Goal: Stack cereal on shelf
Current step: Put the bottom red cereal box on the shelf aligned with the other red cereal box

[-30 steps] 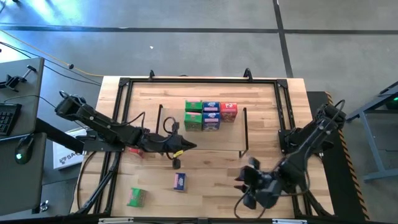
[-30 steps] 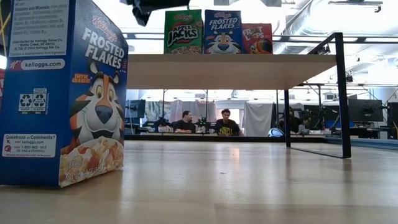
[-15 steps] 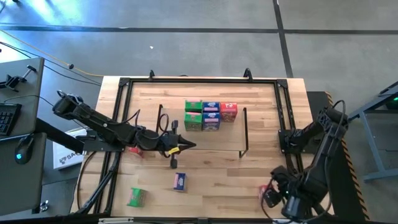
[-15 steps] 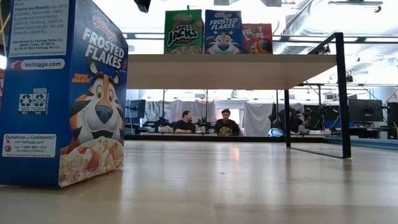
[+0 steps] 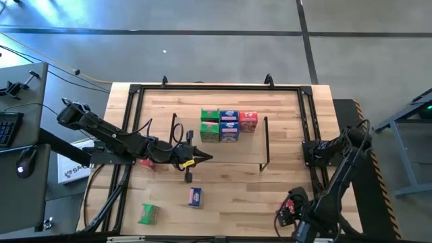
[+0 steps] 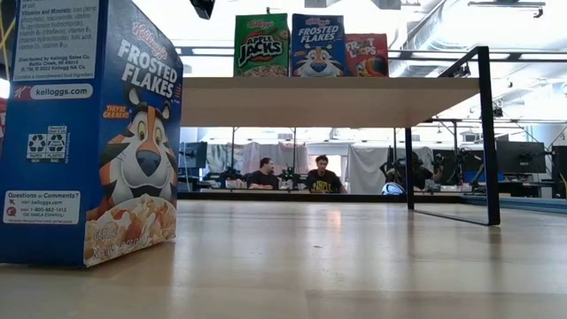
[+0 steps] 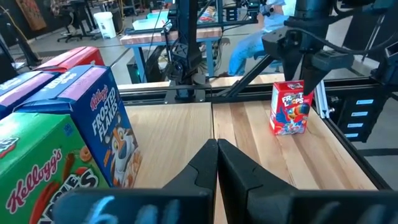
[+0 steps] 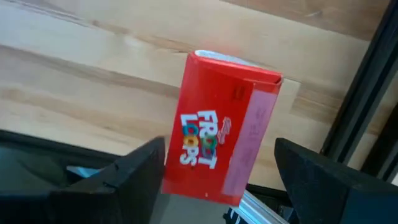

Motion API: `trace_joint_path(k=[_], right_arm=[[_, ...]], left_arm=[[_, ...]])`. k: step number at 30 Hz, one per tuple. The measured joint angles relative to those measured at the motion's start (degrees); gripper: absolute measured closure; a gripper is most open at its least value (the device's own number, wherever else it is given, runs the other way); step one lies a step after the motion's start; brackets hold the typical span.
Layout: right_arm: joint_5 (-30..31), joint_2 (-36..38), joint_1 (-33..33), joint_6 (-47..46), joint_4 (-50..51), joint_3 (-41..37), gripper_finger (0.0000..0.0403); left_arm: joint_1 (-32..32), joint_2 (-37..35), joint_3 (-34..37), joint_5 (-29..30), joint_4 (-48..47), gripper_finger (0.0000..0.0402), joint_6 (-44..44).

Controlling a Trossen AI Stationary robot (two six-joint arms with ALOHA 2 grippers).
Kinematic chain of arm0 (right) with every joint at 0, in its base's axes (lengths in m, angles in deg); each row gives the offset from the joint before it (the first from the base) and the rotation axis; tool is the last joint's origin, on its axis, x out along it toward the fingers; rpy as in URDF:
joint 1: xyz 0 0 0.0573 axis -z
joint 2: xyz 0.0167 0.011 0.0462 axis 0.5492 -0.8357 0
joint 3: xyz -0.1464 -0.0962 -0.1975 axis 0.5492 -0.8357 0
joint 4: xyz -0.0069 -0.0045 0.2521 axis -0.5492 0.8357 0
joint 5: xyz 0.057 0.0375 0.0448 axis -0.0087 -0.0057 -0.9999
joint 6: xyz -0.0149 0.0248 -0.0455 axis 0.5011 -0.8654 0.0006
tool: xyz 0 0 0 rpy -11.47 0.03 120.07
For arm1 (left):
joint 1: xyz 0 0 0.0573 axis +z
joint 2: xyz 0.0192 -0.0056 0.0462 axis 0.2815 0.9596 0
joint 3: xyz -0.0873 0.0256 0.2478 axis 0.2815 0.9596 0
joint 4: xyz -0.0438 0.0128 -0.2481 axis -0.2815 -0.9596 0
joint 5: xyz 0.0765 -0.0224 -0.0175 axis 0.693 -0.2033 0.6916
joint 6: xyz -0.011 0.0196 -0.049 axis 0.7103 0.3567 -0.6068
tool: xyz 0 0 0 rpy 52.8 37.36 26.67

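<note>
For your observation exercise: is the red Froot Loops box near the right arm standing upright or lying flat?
Upright. In the left wrist view the red Froot Loops box stands on its bottom edge on the table, front facing out, beneath the right gripper, whose jaws are open.

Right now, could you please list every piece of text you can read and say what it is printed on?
"Frosted Flakes", "Kellogg's", "kelloggs.com": near blue box.
"Apple Jacks": green box on the shelf.
"Frosted Flakes": shelf's blue box.
"Froot Loops": red box between the right hand's open fingers.
Small print: unreadable.
</note>
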Motion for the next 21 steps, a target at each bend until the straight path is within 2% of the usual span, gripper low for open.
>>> trace_joint_path(k=[9, 21], right_arm=[[-0.39, -2.96, 1.12, -0.48, 0.20, 0.00, 0.0128], [1.12, -3.50, 1.75, 2.26, 0.37, 0.00, 0.0240]], left_arm=[[0.13, -0.20, 1.78, -0.01, 1.63, 0.0399, -0.91], [2.36, -4.84, 7.56, -1.71, 5.49, 0.0399, -5.11]])
